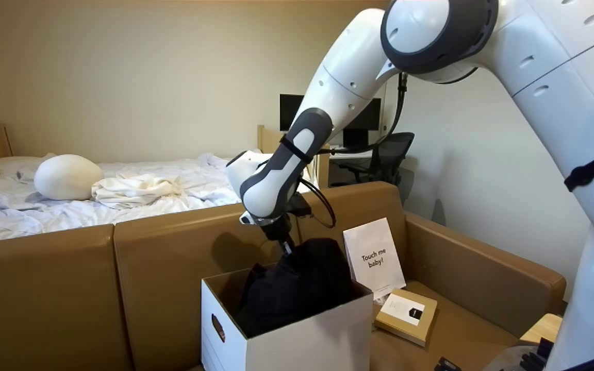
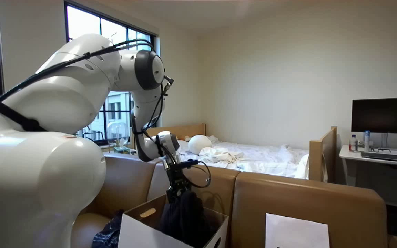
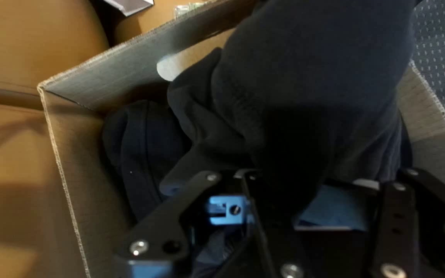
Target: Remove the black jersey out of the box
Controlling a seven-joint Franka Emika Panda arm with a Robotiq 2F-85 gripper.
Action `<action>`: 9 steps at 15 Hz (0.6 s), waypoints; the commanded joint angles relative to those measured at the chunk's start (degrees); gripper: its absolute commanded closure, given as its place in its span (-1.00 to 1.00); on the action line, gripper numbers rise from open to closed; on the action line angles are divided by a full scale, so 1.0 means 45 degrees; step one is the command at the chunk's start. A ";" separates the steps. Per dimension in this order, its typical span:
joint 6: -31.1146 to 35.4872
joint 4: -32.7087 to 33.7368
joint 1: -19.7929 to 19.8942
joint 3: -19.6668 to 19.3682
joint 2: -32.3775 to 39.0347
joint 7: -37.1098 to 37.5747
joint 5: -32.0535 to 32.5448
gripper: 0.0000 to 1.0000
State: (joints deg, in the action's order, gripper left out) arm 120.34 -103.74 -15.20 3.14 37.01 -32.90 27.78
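The black jersey [image 1: 302, 286] is bunched up and rises above the rim of the white box [image 1: 307, 342]. It also shows in an exterior view [image 2: 184, 218], where it narrows upward to my gripper [image 2: 177, 195]. The lower part of the jersey is still inside the box [image 2: 150, 237]. In the wrist view dark cloth [image 3: 315, 77] runs in between the fingers of my gripper [image 3: 296, 189]. The gripper is shut on the jersey, and its fingertips are hidden by the cloth. The box's cardboard wall [image 3: 77, 162] and a hand hole show around the cloth.
The box stands on a brown couch [image 1: 60, 293], close to its backrest. A paper sign [image 1: 377, 257] leans on the couch beside a small brown box [image 1: 408, 314]. Dark patterned cloth [image 2: 109, 232] lies on the box's other side. A bed [image 1: 173, 178] stands behind.
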 commanded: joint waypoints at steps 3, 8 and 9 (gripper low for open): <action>-0.2331 -0.1122 0.0115 0.0408 -0.3125 0.2287 -0.0097 1.00; -0.5303 -0.1055 -0.0163 0.0976 -0.5443 0.5353 -0.0471 1.00; -0.5754 -0.1162 -0.0134 0.1110 -0.5992 0.5923 -0.0678 1.00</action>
State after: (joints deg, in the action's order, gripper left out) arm 99.94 -105.15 -15.87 6.84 18.95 -12.99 26.96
